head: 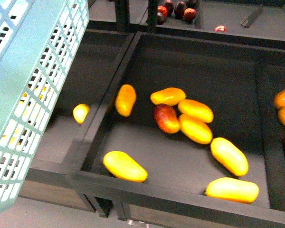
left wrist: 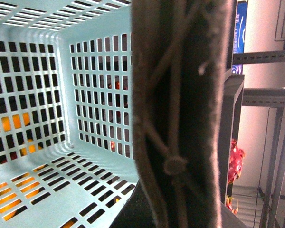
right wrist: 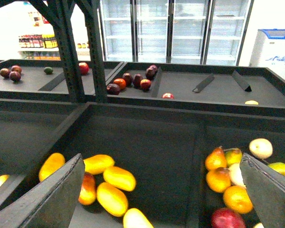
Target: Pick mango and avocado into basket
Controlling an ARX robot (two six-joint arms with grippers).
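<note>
Several yellow mangoes lie in the middle dark bin [head: 133, 52], one near its front wall [head: 125, 166] and one in a cluster [head: 195, 128]; the cluster also shows in the right wrist view [right wrist: 113, 198]. The turquoise basket [head: 33, 71] hangs tilted at the left, above the left bin. My left gripper [left wrist: 173, 204] is shut on its grey-brown handle [left wrist: 180, 118]; the basket's inside [left wrist: 95, 156] holds nothing. My right gripper [right wrist: 161, 199] is open and empty above the mango bin, with a finger [right wrist: 52, 199] at each side. A small dark green fruit [right wrist: 48, 70] on the far shelf is too small to identify as the avocado.
A reddish mango [head: 166, 118] lies among the yellow ones. A short yellow fruit [head: 80, 113] sits in the left bin. The right bin holds pears and oranges [right wrist: 218, 179] and a red fruit [right wrist: 226, 219]. Dark red fruits [right wrist: 133, 80] and steel posts [right wrist: 71, 47] stand behind.
</note>
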